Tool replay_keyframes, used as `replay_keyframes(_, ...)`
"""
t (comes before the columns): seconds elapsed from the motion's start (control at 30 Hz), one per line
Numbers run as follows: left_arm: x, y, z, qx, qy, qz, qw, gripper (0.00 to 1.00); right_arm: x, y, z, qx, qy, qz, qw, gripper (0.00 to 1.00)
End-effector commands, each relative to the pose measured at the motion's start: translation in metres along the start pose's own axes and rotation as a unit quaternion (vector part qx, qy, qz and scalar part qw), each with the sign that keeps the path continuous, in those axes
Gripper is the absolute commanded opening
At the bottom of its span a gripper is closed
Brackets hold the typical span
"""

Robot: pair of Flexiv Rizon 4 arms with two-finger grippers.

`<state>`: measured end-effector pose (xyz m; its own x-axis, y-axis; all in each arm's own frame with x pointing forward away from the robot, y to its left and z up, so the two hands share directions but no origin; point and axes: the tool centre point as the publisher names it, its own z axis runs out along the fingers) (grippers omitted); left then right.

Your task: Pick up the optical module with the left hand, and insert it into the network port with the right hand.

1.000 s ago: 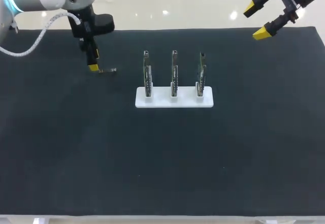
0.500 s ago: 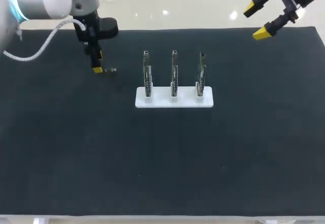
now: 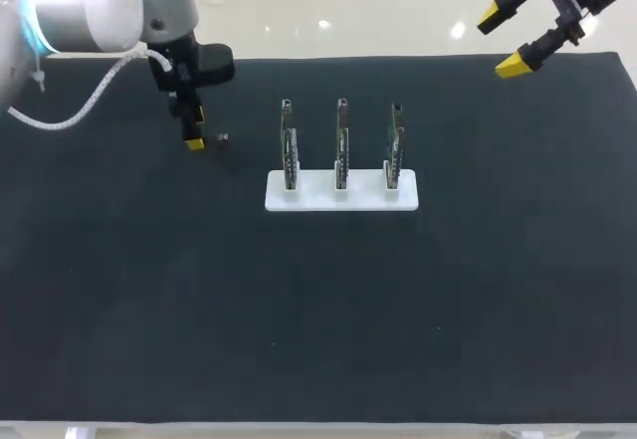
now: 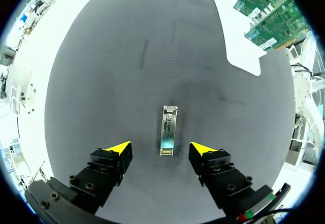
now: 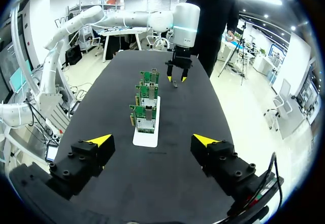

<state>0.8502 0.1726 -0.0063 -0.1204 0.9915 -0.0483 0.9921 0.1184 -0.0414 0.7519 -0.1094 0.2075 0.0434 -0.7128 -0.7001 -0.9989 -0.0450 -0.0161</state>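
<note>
The optical module (image 4: pixel 169 131) is a small metal bar lying flat on the black mat (image 3: pixel 299 310). My left gripper (image 4: pixel 160 148) hangs open just above it, a yellow tip on either side of its near end and neither touching it. In the head view the left gripper (image 3: pixel 196 132) is at the back left and only the end of the module (image 3: pixel 221 137) shows beside its finger. Three upright green boards (image 3: pixel 341 145) with network ports stand on a white base (image 3: pixel 341 200) at the middle. My right gripper (image 3: pixel 501 43) is open and empty, high over the back right corner.
From the right wrist, the boards (image 5: pixel 144 102) on their base (image 5: pixel 147 137) stand in a row ahead of my right gripper (image 5: pixel 152 140), with the left gripper (image 5: pixel 176 74) and the module (image 5: pixel 174 84) beyond them. Bare mat lies around the base.
My left gripper has come down toward the module, which is now mostly hidden behind its finger in the head view. The right arm has not moved.
</note>
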Motion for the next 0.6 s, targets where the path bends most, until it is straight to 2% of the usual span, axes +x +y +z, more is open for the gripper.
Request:
replay_keyframes(0.03,0.0036,-0.0102,0.0017,-0.016,-0.003,0.001,1.0,1.0,-0.0001,-0.0002,0.0001,0.0,0.0,0.0,1.0,1.0)
replay_keyframes(0.13,0.0053,-0.0104,0.0043,-0.017,-0.002,0.001,1.0,0.98,-0.0001,-0.0002,0.0001,0.0,0.0,0.0,1.0,1.0)
replay_keyframes(0.17,0.0057,-0.0102,0.0052,-0.017,-0.001,0.0,1.0,0.93,-0.0001,-0.0002,0.0001,0.0,0.0,0.0,1.0,1.0)
replay_keyframes(0.2,0.0058,-0.0101,0.0054,-0.018,-0.001,0.0,1.0,0.83,-0.0001,-0.0002,0.0001,0.0,0.0,0.0,1.0,1.0)
replay_keyframes(0.23,0.006,-0.0099,0.0055,-0.018,0.0,0.0,1.0,0.65,-0.0001,-0.0002,0.0001,0.0,0.0,0.0,1.0,1.0)
replay_keyframes(0.27,0.0063,-0.0097,0.0055,-0.018,0.0,-0.001,1.0,0.57,-0.0001,-0.0002,0.0001,0.0,0.0,0.0,1.0,1.0)
replay_keyframes(0.37,0.0066,-0.0086,0.0063,-0.02,0.001,-0.003,1.0,0.67,-0.0001,-0.0002,0.0001,0.0,0.0,0.0,1.0,1.0)
replay_keyframes(0.6,0.0052,-0.0074,0.0092,-0.022,0.002,-0.005,1.0,0.71,-0.0001,-0.0002,0.0001,0.0,0.0,0.0,1.0,1.0)
